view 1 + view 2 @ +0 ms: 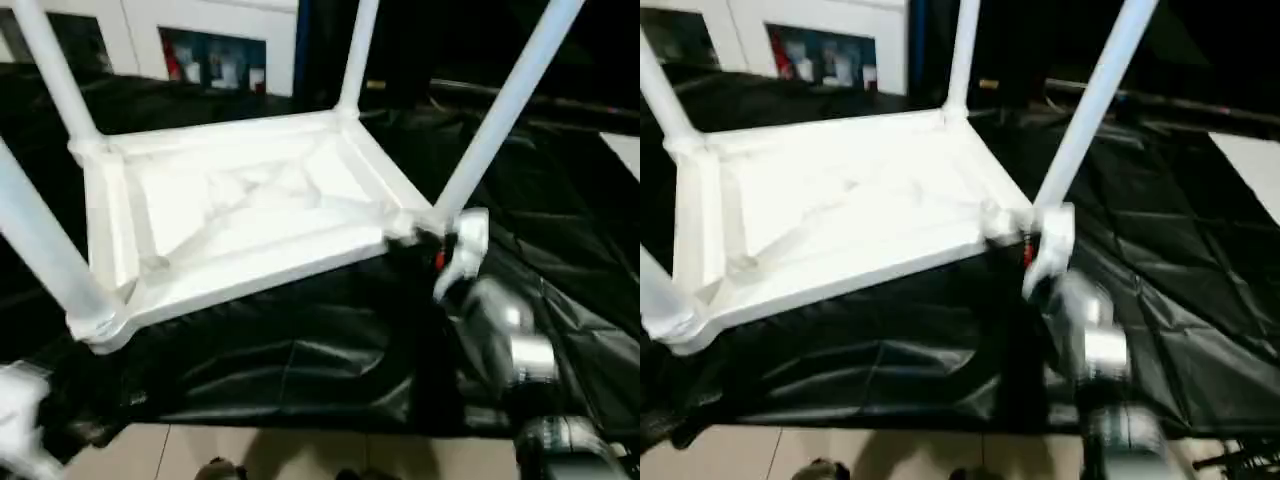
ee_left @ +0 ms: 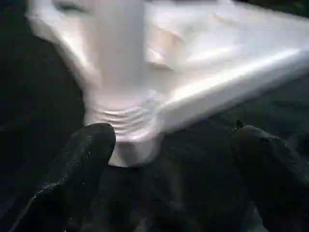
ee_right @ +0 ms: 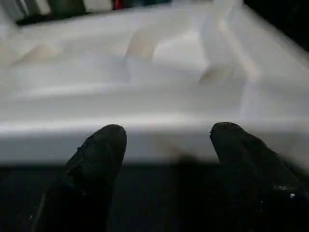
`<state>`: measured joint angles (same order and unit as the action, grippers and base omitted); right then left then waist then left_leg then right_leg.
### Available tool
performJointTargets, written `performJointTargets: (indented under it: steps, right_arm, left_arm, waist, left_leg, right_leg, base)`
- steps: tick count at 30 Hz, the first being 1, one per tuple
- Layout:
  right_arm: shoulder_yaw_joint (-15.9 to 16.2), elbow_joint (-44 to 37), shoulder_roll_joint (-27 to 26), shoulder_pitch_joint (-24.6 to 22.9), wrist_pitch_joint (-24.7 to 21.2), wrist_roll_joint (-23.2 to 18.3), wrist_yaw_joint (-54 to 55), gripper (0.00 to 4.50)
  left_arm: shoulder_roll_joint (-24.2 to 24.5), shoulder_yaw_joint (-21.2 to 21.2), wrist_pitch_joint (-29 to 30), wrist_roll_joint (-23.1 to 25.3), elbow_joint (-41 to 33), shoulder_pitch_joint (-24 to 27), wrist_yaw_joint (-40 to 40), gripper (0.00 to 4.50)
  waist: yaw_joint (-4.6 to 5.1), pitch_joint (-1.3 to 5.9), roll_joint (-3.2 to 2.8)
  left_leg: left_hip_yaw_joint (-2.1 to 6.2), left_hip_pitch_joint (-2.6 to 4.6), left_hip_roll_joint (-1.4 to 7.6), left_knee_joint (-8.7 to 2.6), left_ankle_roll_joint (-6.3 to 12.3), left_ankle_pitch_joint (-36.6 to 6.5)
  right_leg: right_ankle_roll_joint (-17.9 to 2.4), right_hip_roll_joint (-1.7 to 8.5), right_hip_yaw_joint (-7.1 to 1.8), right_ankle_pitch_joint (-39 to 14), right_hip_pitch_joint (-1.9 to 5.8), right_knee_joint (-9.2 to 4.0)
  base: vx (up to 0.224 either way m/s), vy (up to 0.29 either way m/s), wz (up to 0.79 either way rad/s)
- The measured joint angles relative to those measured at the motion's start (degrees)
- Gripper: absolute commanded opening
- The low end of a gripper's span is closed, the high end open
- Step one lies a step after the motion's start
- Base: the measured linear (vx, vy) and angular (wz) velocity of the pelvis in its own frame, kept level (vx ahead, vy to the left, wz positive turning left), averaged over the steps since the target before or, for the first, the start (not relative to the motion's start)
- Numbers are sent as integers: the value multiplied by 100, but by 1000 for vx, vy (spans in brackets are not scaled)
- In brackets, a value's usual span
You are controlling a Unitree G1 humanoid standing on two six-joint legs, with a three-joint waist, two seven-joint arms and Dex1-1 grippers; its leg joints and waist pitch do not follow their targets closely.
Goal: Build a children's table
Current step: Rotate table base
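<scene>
The white children's table (image 1: 240,210) lies upside down on a black sheet, ribbed underside up. Its four legs stand in the corner sockets, among them the near-right leg (image 1: 500,110) and the near-left leg (image 1: 35,240). My right gripper (image 3: 166,140) is open, its black fingers (image 3: 104,142) spread just in front of the table's rim. From the head, it sits at the near-right corner (image 1: 425,240). My left gripper (image 2: 176,145) is open too, with the near-left corner socket (image 2: 128,130) close ahead between its fingers (image 2: 91,145), not touching.
The black sheet (image 1: 300,350) covers the work surface and wrinkles toward the right. A white cabinet with a glass door (image 1: 215,55) stands behind. Light floor (image 1: 300,450) shows at the near edge.
</scene>
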<state>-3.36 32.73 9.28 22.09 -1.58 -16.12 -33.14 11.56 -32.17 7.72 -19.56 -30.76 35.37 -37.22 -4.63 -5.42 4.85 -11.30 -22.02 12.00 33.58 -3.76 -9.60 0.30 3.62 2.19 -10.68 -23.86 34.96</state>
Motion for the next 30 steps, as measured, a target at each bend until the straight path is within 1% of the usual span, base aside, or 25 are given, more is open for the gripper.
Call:
performJointTargets:
  steps: [1,3,4,6,7,10,12,14,16,18,19,21,24,25,27,28,30]
  right_arm:
    - [33,-87,-4,-97,-36,2,-6,319]
    - [61,-118,-10,-129,-50,11,10,319]
    - [77,-121,-18,-124,-60,41,46,319]
    - [115,-116,-63,-115,-93,104,166,319]
    - [139,-77,-121,-78,-103,151,264,319]
    - [219,155,-260,191,-182,343,536,319]
    - [215,306,-282,323,-182,427,743,319]
    - [152,660,-305,516,-176,482,1013,319]
    - [102,1033,-416,802,-177,483,1279,319]
    - [90,1194,-468,958,-173,486,1383,319]
    - [64,1355,-470,1046,-168,494,1412,319]
    - [52,1572,-504,1176,-167,534,1434,319]
    - [59,1828,-608,1337,-167,571,1452,319]
    - [59,1983,-625,1429,-144,577,1471,319]
    - [57,2184,-632,1527,-84,593,1525,319]
    - [47,2386,-627,1631,-19,610,1578,319]
    - [24,2585,-626,1716,48,657,1595,319]
  left_arm:
    - [-105,-155,-209,-100,59,-46,94,448]
    - [-92,-272,-391,-123,90,-134,182,448]
    - [-19,-280,-515,-120,175,-266,211,448]
    - [88,-272,-570,-95,361,-565,274,448]
    - [138,-218,-564,-83,482,-856,332,448]
    - [212,99,-560,75,767,-1627,530,448]
    - [228,264,-491,153,887,-1900,649,448]
    - [225,459,-304,240,1044,-2286,833,448]
    - [219,684,-126,358,1224,-2706,1050,448]
    - [205,771,-34,336,1286,-2913,1108,448]
    - [190,843,72,254,1301,-3028,1098,448]
    - [186,914,293,-88,1280,-3130,983,448]
    - [243,1180,757,-723,975,-3138,701,448]
    - [304,1303,1005,-1022,798,-3137,558,448]
    - [446,1518,1341,-1462,521,-3137,326,448]
    - [622,1637,1647,-1788,353,-3137,162,448]
    - [799,1790,2007,-2185,143,-3145,-65,448]
  waist:
    - [-15,3,6]
    - [-35,11,17]
    - [-46,18,23]
    - [-54,28,35]
    - [-56,36,46]
    - [-43,45,55]
    - [-34,53,58]
    - [-33,62,71]
    - [-33,64,73]
    - [-36,65,74]
    - [-38,66,76]
    - [-54,69,80]
    - [-87,73,88]
    - [-88,74,88]
    - [-81,74,88]
    - [-62,74,89]
    - [-40,74,87]
  left_leg:
    - [3,4,0,1,0,0]
    - [11,5,0,1,0,0]
    - [15,8,0,-1,0,0]
    - [22,10,0,-1,-1,0]
    - [24,12,0,-1,-1,1]
    - [26,12,-2,7,-3,2]
    - [28,16,-3,24,-6,4]
    - [28,18,-2,34,-6,4]
    - [28,20,-2,38,-8,5]
    - [29,20,0,37,-9,6]
    - [29,19,0,37,-15,10]
    - [29,13,0,38,-17,12]
    - [27,3,1,56,-16,13]
    - [24,3,1,66,-16,13]
    - [22,3,-1,75,-14,12]
    - [21,2,-1,80,-15,12]
    - [21,7,0,81,-15,12]
  right_leg:
    - [1,-3,-3,0,1,1]
    - [1,-9,-3,0,2,1]
    - [1,-10,-3,0,6,1]
    - [1,-13,-2,1,7,4]
    - [1,-13,-1,1,10,5]
    - [-9,-13,-5,11,12,7]
    - [-14,-13,-6,28,16,8]
    - [-17,-12,-7,50,18,11]
    - [-28,-12,-6,73,14,21]
    - [-29,-15,-5,74,9,28]
    - [-53,-15,-5,87,7,33]
    - [-56,-16,-4,88,4,34]
    - [-59,-14,-5,85,3,33]
    - [-59,-13,-9,85,5,34]
    - [-59,-10,-12,86,8,34]
    - [-61,-10,-13,87,6,39]
    - [-61,-11,-14,87,6,46]
  base:
    - [0,0,0]
    - [0,0,0]
    - [0,0,0]
    - [0,0,0]
    - [0,0,0]
    - [0,0,0]
    - [0,0,0]
    - [0,0,0]
    - [0,0,0]
    - [0,0,0]
    - [0,0,0]
    - [0,0,0]
    - [0,0,0]
    - [0,0,0]
    - [0,0,0]
    - [0,0,0]
    - [0,0,0]
